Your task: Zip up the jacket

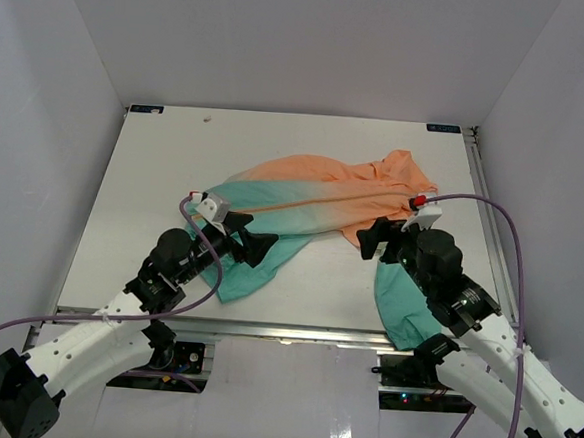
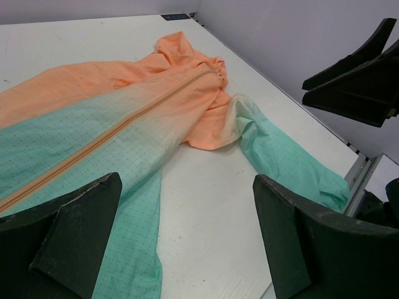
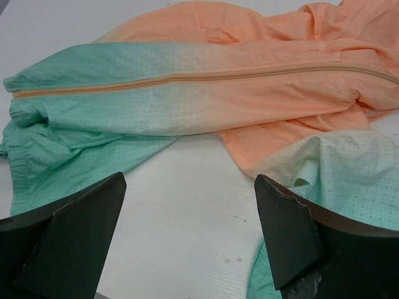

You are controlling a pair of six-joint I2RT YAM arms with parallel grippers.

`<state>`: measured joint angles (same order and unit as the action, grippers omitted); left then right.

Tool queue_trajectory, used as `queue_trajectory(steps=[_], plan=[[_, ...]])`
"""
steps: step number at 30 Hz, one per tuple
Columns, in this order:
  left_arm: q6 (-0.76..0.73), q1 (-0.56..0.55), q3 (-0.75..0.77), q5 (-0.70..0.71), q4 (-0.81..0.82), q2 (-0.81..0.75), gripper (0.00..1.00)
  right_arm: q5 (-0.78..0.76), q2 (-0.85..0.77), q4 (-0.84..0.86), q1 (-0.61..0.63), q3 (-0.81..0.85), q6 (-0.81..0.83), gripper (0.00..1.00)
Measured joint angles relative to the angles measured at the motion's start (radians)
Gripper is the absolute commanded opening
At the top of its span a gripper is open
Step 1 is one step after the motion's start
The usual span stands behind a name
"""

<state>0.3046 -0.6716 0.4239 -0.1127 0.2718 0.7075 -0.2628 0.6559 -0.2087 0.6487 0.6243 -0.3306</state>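
From above, the jacket (image 1: pixel 324 196) lies spread on the middle of the worktop (image 1: pixel 155 169), between the left tool (image 1: pixel 258 247) and the right tool (image 1: pixel 373 239). In the left wrist view the jaws stand released above the teal hem. In the right wrist view the jaws are also released, and the zipper (image 3: pixel 187 77) runs as one joined line.

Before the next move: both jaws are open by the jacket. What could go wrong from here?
The teal sleeve trails from beside the right gripper to the table's near edge; that arm moving could drag the jacket askew.
The left gripper, jaws open, hovers well above the thin hem and may snag it if lowered.
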Motion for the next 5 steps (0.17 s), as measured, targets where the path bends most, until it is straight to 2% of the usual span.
queue_trajectory(steps=[5], plan=[[-0.004,-0.002,-0.005,-0.001,0.003,0.005,0.98,-0.008,-0.028,0.001,0.0,-0.002,0.001,0.9]])
